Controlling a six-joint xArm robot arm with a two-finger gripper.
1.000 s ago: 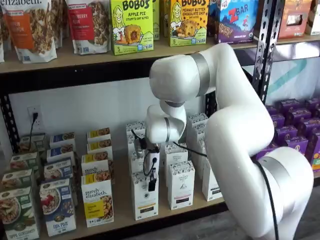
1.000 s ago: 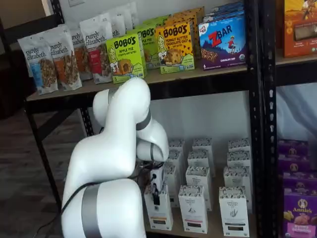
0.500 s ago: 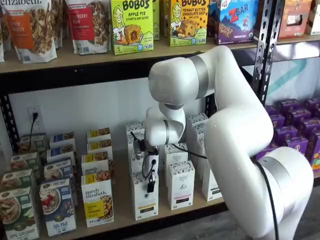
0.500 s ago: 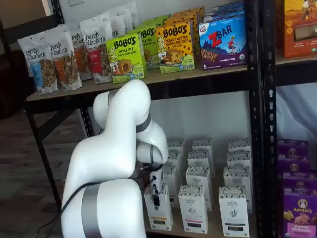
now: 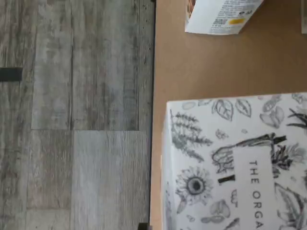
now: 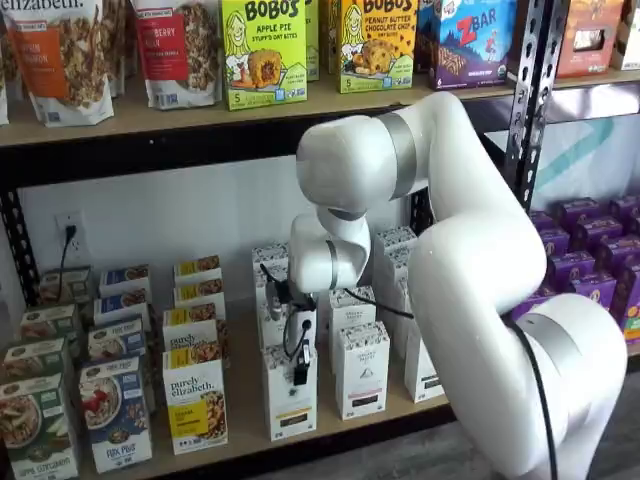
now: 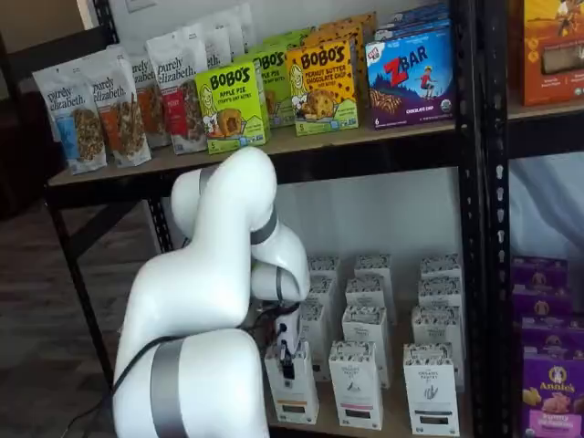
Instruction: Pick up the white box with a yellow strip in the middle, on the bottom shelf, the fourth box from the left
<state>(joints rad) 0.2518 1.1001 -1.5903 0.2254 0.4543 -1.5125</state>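
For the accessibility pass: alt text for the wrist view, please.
Looking straight down on the white box, its top printed with black botanical drawings, standing on the bottom shelf of light board. Beyond the shelf's edge is grey wood-plank floor; another carton lies partly in frame.

We read "BOBO'S APPLE PIE" on a green box (image 6: 264, 52), "BOBO'S PEANUT BUTTER CHOCOLATE CHIP" on a yellow box (image 7: 322, 85), "ZBAR" on a blue box (image 7: 410, 77), "purely elizabeth" on a yellow-labelled box (image 6: 195, 402), "Annie's" on a purple box (image 7: 552, 392), "THE ORGA…" on the white box (image 5: 235, 163) top
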